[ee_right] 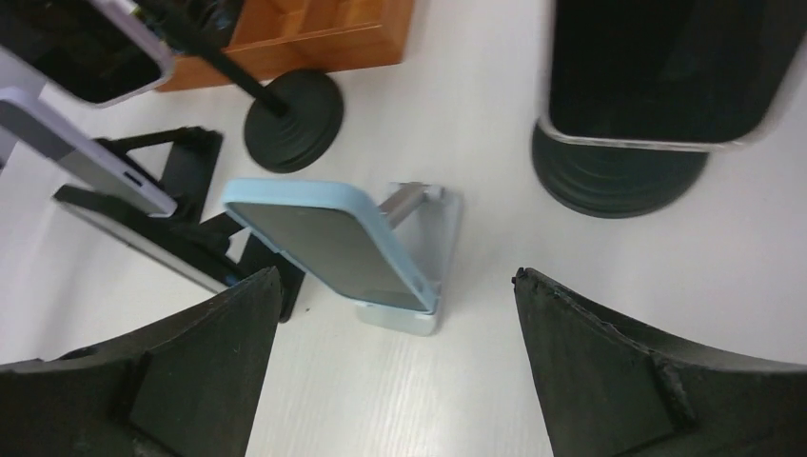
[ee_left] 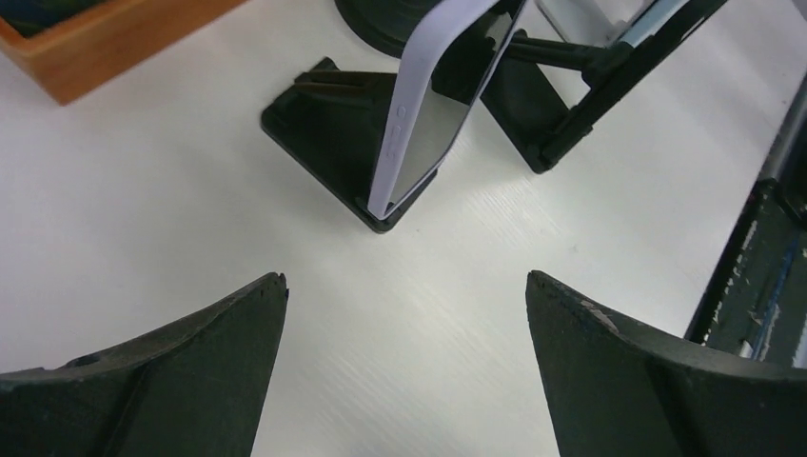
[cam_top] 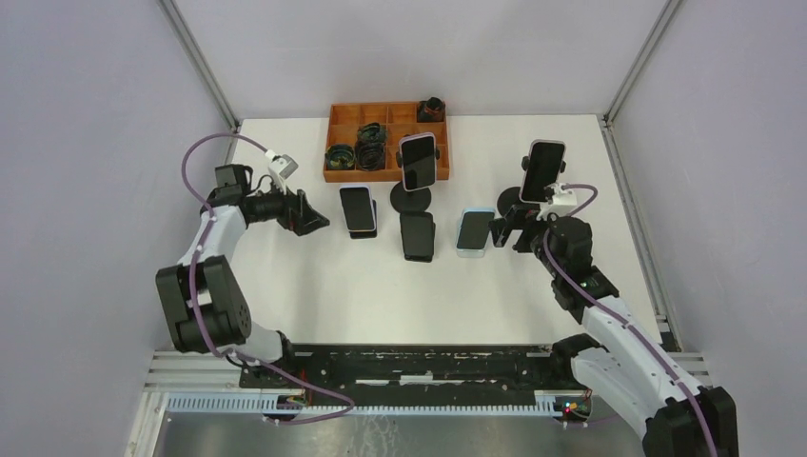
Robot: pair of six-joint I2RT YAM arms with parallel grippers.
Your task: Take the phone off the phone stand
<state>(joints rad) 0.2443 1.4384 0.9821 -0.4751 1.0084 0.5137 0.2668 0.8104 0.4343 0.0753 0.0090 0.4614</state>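
Several phones lean on stands on the white table (cam_top: 314, 286). My left gripper (cam_top: 314, 221) is open and empty, just left of a white-edged phone (cam_top: 358, 208) on a black stand. In the left wrist view this phone (ee_left: 428, 105) leans on its stand (ee_left: 324, 124) ahead of my open left gripper (ee_left: 404, 286). My right gripper (cam_top: 502, 231) is open and empty, just right of a light blue phone (cam_top: 474, 229). In the right wrist view that phone (ee_right: 328, 243) leans on a pale stand (ee_right: 433, 228) ahead of my right gripper (ee_right: 395, 281).
A black phone (cam_top: 417, 235) sits on a stand in the middle. Two phones stand on round-based stands, one behind the middle (cam_top: 419, 160) and one at the right (cam_top: 542, 171). An orange wooden tray (cam_top: 344, 116) with dark parts stands at the back.
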